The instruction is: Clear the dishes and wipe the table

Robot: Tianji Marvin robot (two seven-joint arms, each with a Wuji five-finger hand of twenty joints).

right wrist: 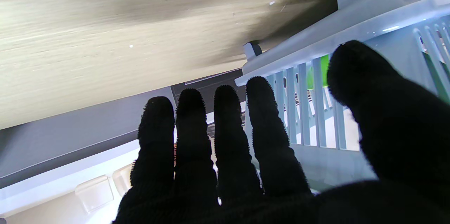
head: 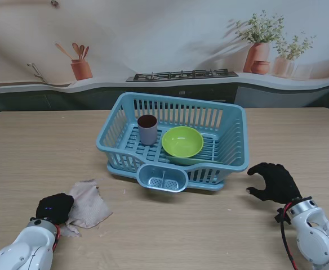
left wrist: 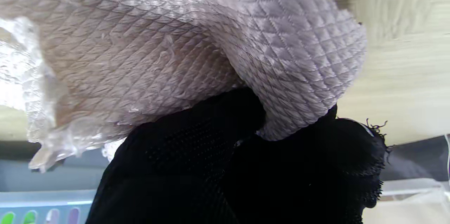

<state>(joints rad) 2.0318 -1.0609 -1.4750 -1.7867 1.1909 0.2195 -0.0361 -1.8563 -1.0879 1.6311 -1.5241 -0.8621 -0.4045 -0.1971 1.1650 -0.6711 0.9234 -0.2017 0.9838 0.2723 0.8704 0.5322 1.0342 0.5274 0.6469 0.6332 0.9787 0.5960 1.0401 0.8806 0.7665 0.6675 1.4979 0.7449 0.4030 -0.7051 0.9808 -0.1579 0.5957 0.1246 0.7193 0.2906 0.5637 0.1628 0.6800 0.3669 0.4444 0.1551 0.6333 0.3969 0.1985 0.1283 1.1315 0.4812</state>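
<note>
Stand view. A blue rack (head: 176, 140) sits mid-table (head: 29, 146), serving as landmark. Inside it, a dark-rimmed cup (head: 147, 129) stands upright at the left; a green bowl (head: 182, 142), tilted, leans just right of the cup. A small cutlery pocket (head: 162, 179) hangs on the rack's near wall. Left of the rack and nearer the robot, a crumpled beige cloth (head: 87, 203) lies on the table. The left hand (head: 54, 208) is clenched on the cloth's near-left edge; the left wrist view shows the quilted cloth (left wrist: 168, 51) draped over the black fingers (left wrist: 197, 139). The right hand (head: 273, 183) rests just right of the rack's near corner, released, fingers (right wrist: 225, 125) spread and holding nothing, the rack's slats (right wrist: 316, 111) beside them.
</note>
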